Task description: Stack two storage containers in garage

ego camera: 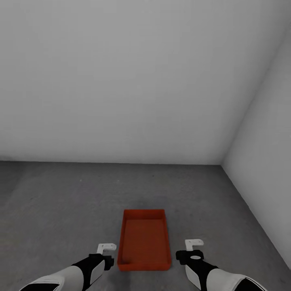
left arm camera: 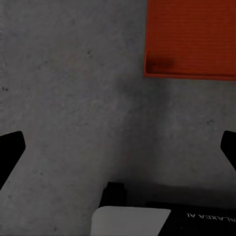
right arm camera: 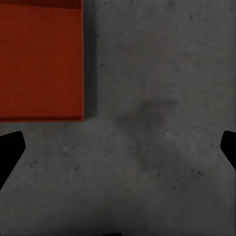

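Note:
One orange-red storage container [ego camera: 144, 238] rests flat on the garage's dark grey concrete floor [ego camera: 60, 210], open side up, just ahead of my arms. My left gripper [ego camera: 107, 247] hovers open beside the container's near left corner and holds nothing. My right gripper [ego camera: 194, 243] hovers open beside its near right corner, also holding nothing. The left wrist view looks down on a corner of the container [left arm camera: 191, 37], with the open left gripper [left arm camera: 118, 147] over bare concrete. In the right wrist view another corner of the container [right arm camera: 39, 64] lies off to one side of the open right gripper [right arm camera: 118, 147]. The living room is out of view.
A plain white wall [ego camera: 121, 81] stands across the far side. A second white wall [ego camera: 270, 161] runs along the right and meets it in a corner. Bare concrete stretches to the left of the container and beyond it.

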You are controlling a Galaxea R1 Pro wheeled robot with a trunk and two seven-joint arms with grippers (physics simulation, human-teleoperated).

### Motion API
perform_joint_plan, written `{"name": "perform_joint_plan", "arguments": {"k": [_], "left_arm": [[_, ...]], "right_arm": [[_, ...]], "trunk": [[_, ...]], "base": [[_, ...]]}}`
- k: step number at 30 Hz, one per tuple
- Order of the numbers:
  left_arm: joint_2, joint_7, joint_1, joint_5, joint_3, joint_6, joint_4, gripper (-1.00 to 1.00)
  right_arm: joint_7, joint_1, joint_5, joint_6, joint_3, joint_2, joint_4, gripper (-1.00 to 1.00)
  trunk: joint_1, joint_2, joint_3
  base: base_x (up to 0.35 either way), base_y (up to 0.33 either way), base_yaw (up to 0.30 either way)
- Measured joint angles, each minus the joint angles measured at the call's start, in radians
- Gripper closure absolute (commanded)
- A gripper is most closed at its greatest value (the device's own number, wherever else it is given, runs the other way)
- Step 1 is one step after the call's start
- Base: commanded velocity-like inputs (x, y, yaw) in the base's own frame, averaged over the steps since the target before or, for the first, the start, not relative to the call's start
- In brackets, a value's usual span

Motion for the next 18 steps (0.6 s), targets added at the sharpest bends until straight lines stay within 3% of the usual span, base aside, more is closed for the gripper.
{"name": "perform_joint_plan", "arguments": {"k": [6, 10, 18], "left_arm": [[0.017, -0.005, 0.02, 0.013, 0.001, 0.0, 0.0, -1.0], [0.028, -0.012, 0.06, 0.037, 0.002, -0.006, 0.0, -1.0], [0.038, -0.014, 0.103, 0.049, 0.001, -0.035, 0.0, -1.0]], "right_arm": [[0.003, 0.019, 0.0, 0.006, 0.0, 0.002, 0.0, -1.0], [0.004, 0.07, 0.001, 0.005, -0.001, 0.003, 0.0, -1.0], [0.005, 0.153, 0.002, 0.0, -0.001, 0.018, 0.0, -1.0]], "trunk": [[-0.023, 0.042, 0.019], [-0.038, 0.07, 0.031], [-0.069, 0.126, 0.056]], "base": [[0.0, 0.0, 0.0], [0.0, 0.0, 0.0], [0.0, 0.0, 0.0]]}}
